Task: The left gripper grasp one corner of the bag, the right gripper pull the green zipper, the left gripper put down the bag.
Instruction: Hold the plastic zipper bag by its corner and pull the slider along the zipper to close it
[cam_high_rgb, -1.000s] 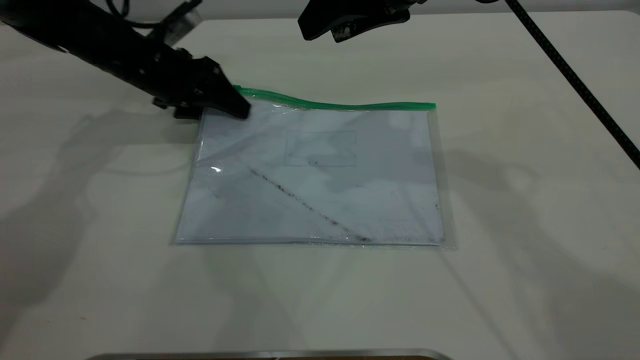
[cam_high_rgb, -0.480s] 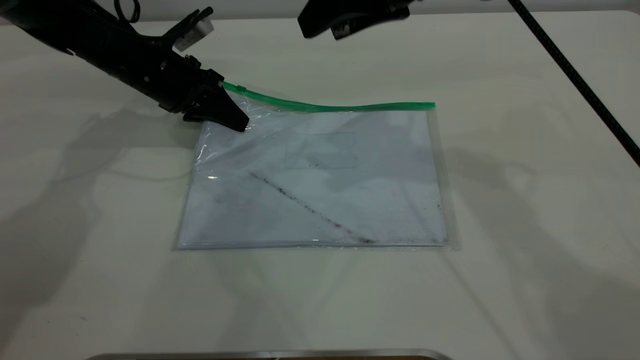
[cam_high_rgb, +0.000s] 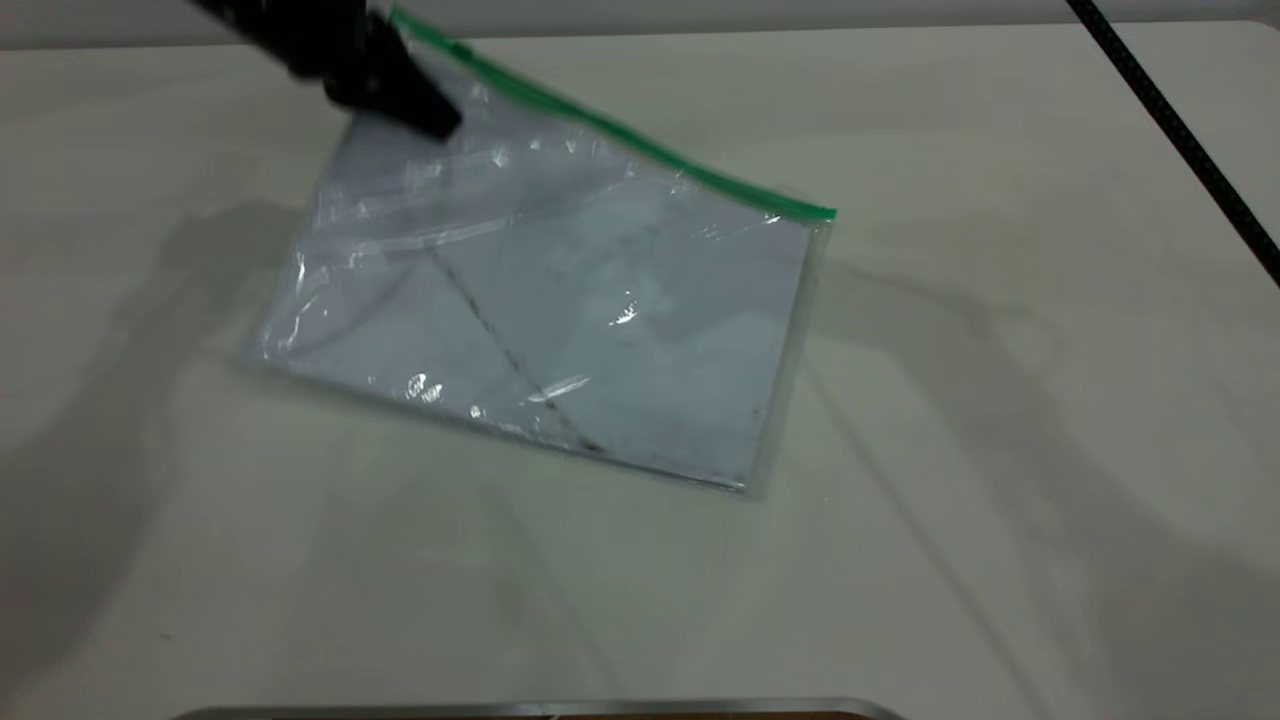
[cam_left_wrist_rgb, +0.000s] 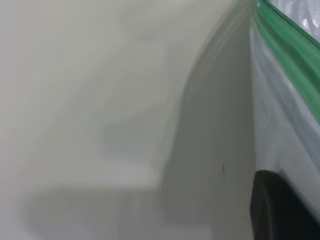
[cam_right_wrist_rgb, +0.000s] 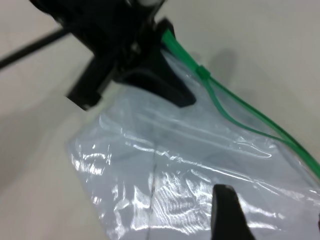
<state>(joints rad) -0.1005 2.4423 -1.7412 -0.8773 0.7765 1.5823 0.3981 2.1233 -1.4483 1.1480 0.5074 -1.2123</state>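
The bag (cam_high_rgb: 600, 300), a clear pouch with white paper and a dark diagonal smudge inside, hangs tilted from its far-left corner (cam_high_rgb: 402, 22). Its near-right edge still lies on the table. My left gripper (cam_high_rgb: 400, 95) is shut on that corner, high at the back left; it also shows in the right wrist view as the left gripper (cam_right_wrist_rgb: 150, 75). The green strip (cam_high_rgb: 640, 150) slopes down to the right. The green zipper (cam_right_wrist_rgb: 202, 71) sits on the strip just beside the left gripper. My right gripper (cam_right_wrist_rgb: 272, 220) hovers open above the bag's face, out of the exterior view.
The bag rests on a white table (cam_high_rgb: 1000, 500). A black braided cable (cam_high_rgb: 1180, 130) crosses the back-right corner. A metal edge (cam_high_rgb: 540, 708) runs along the near side. The left wrist view shows the green strip (cam_left_wrist_rgb: 290, 45) and one finger (cam_left_wrist_rgb: 275, 210).
The left gripper rose and drew back to the left with the corner. The bag went from nearly flat to steeply tilted and shifted left. The right gripper left the exterior view.
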